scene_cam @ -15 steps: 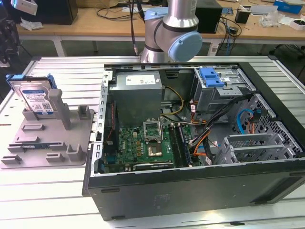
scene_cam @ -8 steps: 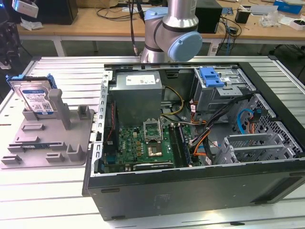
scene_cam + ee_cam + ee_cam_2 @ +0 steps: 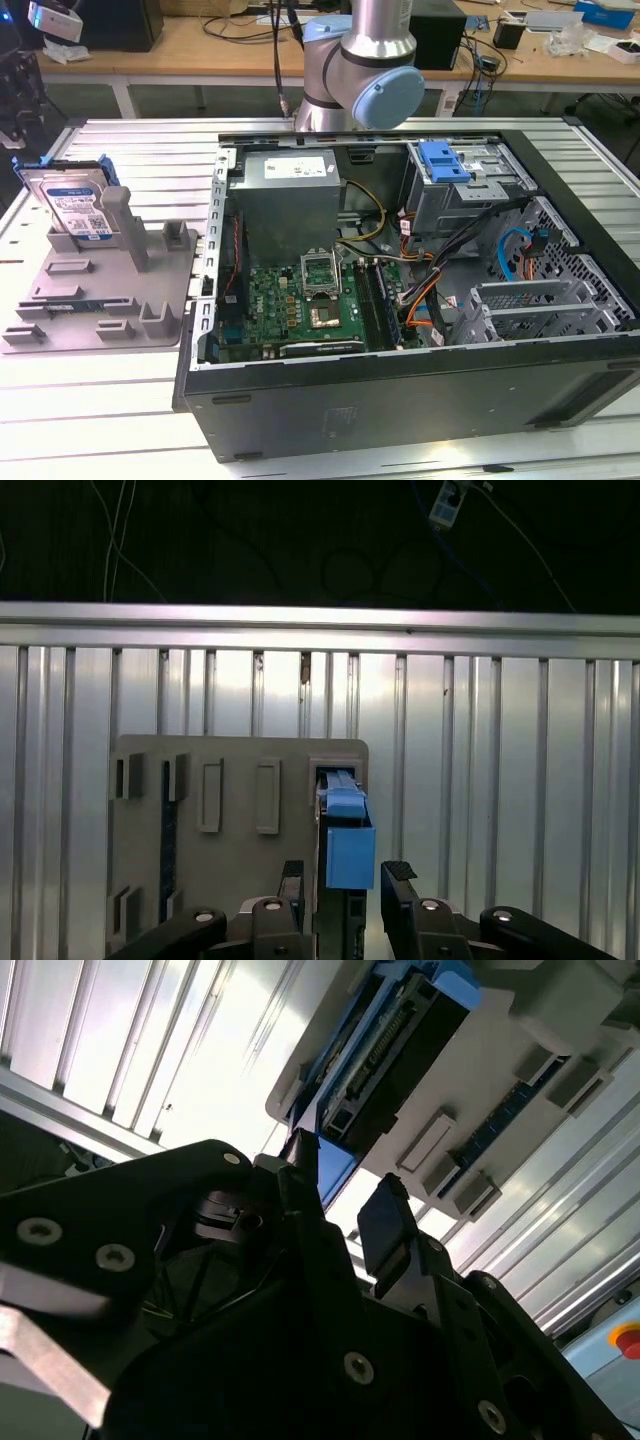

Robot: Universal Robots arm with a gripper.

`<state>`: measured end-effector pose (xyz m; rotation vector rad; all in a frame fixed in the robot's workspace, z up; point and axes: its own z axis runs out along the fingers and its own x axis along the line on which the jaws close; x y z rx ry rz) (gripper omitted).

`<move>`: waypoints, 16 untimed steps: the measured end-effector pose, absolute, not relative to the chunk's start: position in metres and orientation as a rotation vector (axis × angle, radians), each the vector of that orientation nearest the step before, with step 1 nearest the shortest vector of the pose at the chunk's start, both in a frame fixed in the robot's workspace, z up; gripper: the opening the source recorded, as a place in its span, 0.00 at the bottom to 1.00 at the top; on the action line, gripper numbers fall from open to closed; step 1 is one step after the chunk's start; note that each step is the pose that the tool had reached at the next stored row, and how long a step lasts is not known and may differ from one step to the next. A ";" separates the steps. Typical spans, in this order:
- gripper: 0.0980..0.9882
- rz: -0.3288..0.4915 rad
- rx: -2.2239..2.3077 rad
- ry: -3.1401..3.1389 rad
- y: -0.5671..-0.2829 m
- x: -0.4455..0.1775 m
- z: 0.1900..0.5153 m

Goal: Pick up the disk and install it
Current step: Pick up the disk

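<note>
While the disk (image 3: 75, 203) stands on edge in a grey holder (image 3: 110, 300) on the slatted desk (image 3: 90, 400), at the exterior view's left of the open computer case (image 3: 400, 410), the tool (image 3: 345, 878) gapes empty, its fingers (image 3: 400, 882) flanking the disk's blue rail.

Inspection found the disk (image 3: 345, 810) standing in the gap between the spread fingers of the gripper (image 3: 345, 872) in the first wrist view, while in the exterior view a grey fixture post (image 3: 118, 212) obstructed its three o'clock side.
</note>
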<state>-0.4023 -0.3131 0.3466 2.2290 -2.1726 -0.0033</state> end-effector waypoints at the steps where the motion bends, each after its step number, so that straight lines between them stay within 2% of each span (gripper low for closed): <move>1: 0.38 -0.003 2.229 -2.173 -0.312 -0.402 0.345; 16: 0.38 -0.003 2.229 -2.173 -0.311 -0.404 0.334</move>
